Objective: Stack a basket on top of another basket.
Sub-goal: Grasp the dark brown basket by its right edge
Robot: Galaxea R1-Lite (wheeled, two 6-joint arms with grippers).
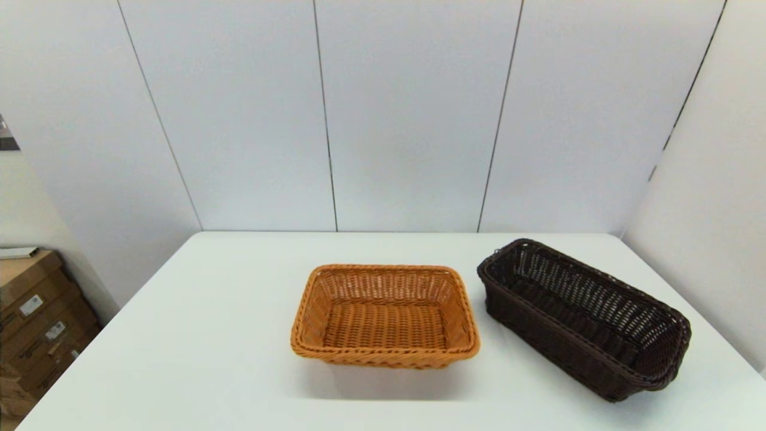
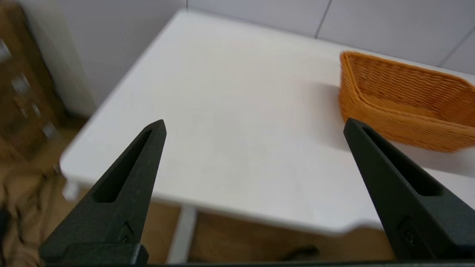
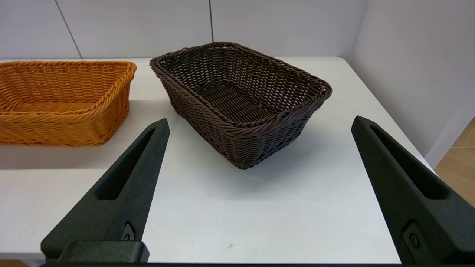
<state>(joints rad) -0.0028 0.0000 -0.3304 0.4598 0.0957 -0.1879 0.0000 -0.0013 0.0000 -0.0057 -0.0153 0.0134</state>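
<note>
The dark brown basket [image 1: 583, 317] rests on the white table [image 1: 209, 335] at the right, turned at an angle; the right wrist view shows the dark brown basket [image 3: 241, 100] empty. Left of it, near the table's middle, lies the orange basket [image 1: 386, 314], also empty, also seen as the orange basket [image 3: 63, 102] in the right wrist view and the orange basket [image 2: 404, 100] in the left wrist view. My right gripper [image 3: 259, 124] is open, hanging short of the dark basket's near corner. My left gripper [image 2: 254, 126] is open off the table's front left edge. Neither arm shows in the head view.
Cardboard boxes [image 1: 36, 323] stand on the floor left of the table. White wall panels [image 1: 413, 114] close the back, and a side panel [image 1: 712, 191] runs along the table's right edge. The table leg [image 2: 182, 233] shows below the front edge.
</note>
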